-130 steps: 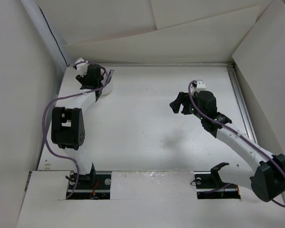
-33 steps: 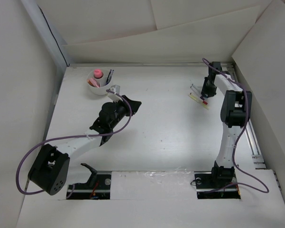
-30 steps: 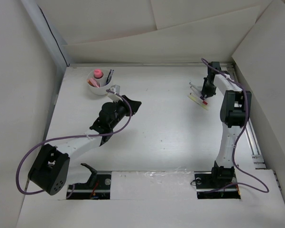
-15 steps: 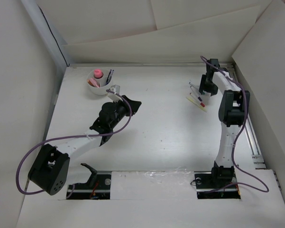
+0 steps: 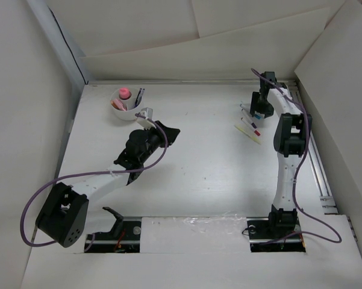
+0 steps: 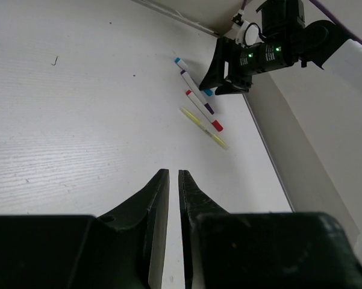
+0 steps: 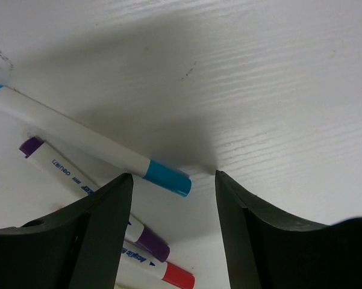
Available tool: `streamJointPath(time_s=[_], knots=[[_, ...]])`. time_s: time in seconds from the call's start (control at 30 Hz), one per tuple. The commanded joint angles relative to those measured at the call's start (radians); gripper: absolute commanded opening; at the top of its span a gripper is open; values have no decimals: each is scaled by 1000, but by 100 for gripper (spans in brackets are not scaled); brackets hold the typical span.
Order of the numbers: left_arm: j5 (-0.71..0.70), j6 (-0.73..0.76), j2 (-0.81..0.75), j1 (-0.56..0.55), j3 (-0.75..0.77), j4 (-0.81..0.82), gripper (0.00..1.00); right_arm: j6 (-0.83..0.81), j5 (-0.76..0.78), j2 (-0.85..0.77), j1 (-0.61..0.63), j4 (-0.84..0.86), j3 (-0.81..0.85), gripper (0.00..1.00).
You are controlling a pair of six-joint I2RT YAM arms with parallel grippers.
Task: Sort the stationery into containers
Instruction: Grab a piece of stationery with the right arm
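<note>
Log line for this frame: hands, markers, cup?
left hand: shut, empty | right hand: open over blue-capped marker, nothing held | three other markers beside it on table | cup: holds some items

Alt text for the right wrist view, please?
The right end effector is open over the white table, with the end of a blue-capped marker between its fingers. A purple-capped marker and a red-capped one lie alongside.
</note>
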Motion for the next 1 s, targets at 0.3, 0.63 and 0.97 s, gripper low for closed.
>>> streamJointPath(time_s=[0.3,0.63,0.97], knots=[[27,5,-24,1,-4,58,9,-54,-64,53,38,-60,73,43],[36,5,-24,1,-4,58,9,-35,-28,-23,48,6,-69,21],[65,5,16,1,14,58,11,-17,-15,-52,57,48,-84,0]])
